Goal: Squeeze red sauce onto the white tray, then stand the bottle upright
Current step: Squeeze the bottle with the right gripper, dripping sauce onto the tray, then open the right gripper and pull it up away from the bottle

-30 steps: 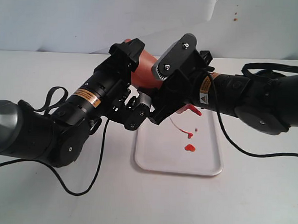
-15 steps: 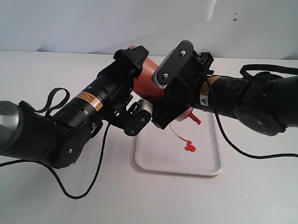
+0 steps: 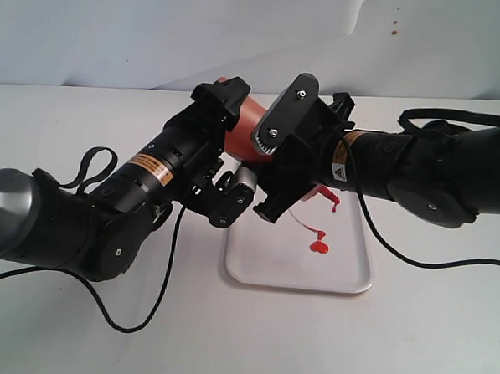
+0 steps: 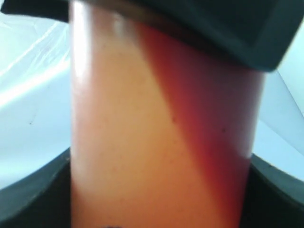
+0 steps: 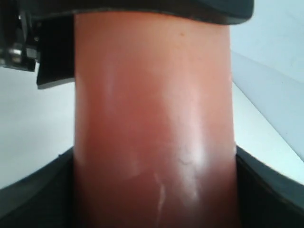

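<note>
On white tray [image 3: 346, 269], 1 red sauce blob [image 3: 318, 247], tilted bottle [image 3: 246, 132] above w/ sauce

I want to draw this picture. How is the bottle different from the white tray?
The bottle is orange-red and round; the white tray is flat. The bottle is tilted up in the air; the tray lies on the table. The bottle has red sauce inside; the tray has a small blob on top. Both carry red sauce.

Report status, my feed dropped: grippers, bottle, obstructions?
Left gripper and right gripper both clamped on the bottle, tilted over the white tray. Red sauce on tray. Nothing blocking.
</note>
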Controlling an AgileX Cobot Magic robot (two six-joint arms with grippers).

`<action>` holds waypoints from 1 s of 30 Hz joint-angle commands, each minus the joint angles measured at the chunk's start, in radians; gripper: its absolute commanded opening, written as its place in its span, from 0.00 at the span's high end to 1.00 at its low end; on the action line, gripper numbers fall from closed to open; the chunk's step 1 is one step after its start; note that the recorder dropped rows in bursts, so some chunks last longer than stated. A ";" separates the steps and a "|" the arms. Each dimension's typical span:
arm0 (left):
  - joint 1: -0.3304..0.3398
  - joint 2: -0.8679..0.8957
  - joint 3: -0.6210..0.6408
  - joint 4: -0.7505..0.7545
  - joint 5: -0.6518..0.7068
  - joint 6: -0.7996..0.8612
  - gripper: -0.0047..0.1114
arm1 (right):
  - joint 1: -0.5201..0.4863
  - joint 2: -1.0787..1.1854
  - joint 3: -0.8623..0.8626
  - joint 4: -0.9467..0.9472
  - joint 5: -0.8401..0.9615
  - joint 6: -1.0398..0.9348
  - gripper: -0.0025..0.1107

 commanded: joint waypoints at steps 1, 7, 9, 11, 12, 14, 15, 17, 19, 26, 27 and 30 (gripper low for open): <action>-0.005 -0.014 -0.011 -0.008 -0.060 -0.019 0.96 | -0.005 0.001 -0.006 0.004 0.046 0.001 0.97; -0.005 -0.014 -0.011 -0.011 -0.060 -0.019 0.96 | -0.005 0.001 -0.006 -0.029 0.056 -0.028 0.85; -0.005 -0.014 -0.011 -0.011 -0.060 -0.019 0.96 | -0.005 -0.003 -0.006 -0.029 0.054 -0.026 0.80; -0.005 -0.014 -0.011 -0.011 -0.060 -0.019 0.96 | -0.005 -0.013 -0.006 -0.029 0.054 -0.026 0.73; -0.005 -0.014 -0.011 -0.011 -0.060 -0.019 0.96 | -0.005 -0.021 -0.006 -0.029 0.054 -0.026 0.69; -0.005 -0.014 -0.011 -0.011 -0.060 -0.019 0.96 | -0.005 -0.045 -0.006 -0.029 0.054 -0.026 0.60; -0.005 -0.014 -0.011 -0.013 -0.060 -0.019 0.96 | -0.005 -0.058 -0.006 -0.029 0.054 -0.026 0.54; -0.005 -0.014 -0.011 -0.017 -0.060 -0.019 0.96 | -0.001 -0.080 -0.006 -0.029 0.054 -0.012 0.42; -0.005 -0.014 -0.011 -0.029 -0.060 -0.019 0.96 | 0.005 -0.092 -0.006 -0.029 0.061 0.013 0.33; -0.005 -0.014 -0.011 -0.054 -0.087 -0.019 0.96 | 0.033 -0.099 -0.006 -0.014 0.065 0.035 0.23; -0.005 -0.014 -0.011 -0.065 -0.091 -0.019 0.96 | 0.033 -0.099 -0.006 -0.014 0.065 0.035 0.23; -0.005 -0.014 -0.011 -0.098 -0.117 -0.019 0.96 | 0.033 -0.109 -0.006 -0.012 0.092 0.035 0.23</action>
